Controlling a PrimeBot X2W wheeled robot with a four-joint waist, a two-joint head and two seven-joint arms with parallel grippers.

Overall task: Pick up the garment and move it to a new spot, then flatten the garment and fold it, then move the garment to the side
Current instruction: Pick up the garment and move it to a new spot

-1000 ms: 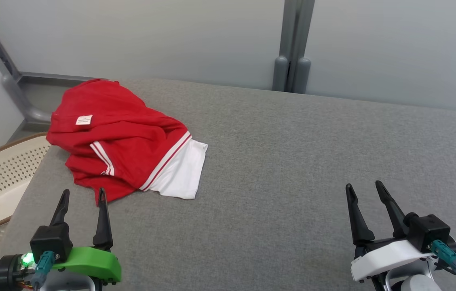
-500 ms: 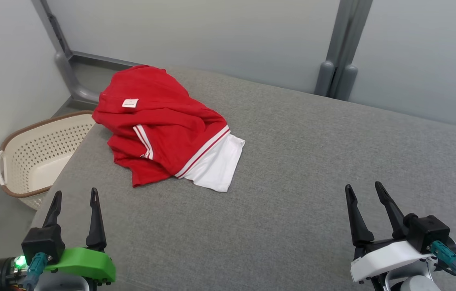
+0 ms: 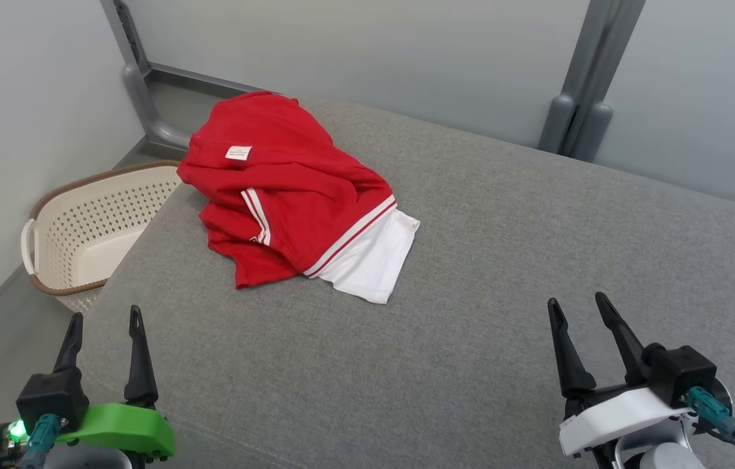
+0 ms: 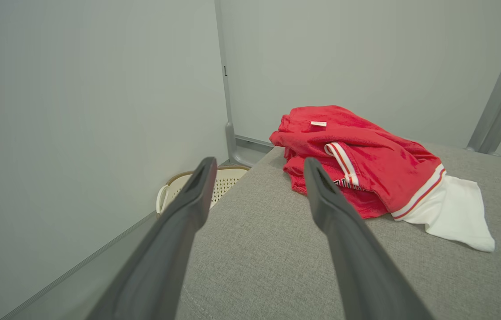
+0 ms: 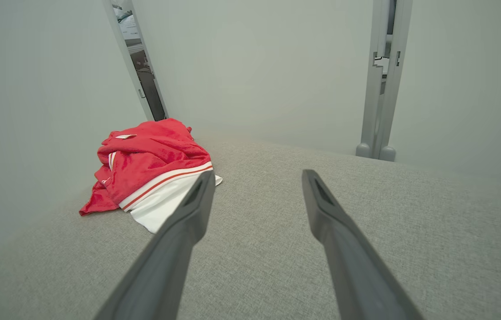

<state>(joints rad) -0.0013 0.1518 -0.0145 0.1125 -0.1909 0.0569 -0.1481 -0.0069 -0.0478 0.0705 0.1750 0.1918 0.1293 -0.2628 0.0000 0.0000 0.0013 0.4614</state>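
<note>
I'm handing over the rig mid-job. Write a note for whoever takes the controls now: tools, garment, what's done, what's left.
Left tool: open, empty, at the near left edge of the grey surface.
Right tool: open, empty, at the near right.
Garment: red with white trim, crumpled at the far left corner, touched by neither tool. The cream basket sits below, off the left edge.
Done: nothing yet.
Left: pick up and move, flatten, fold, move aside.
</note>
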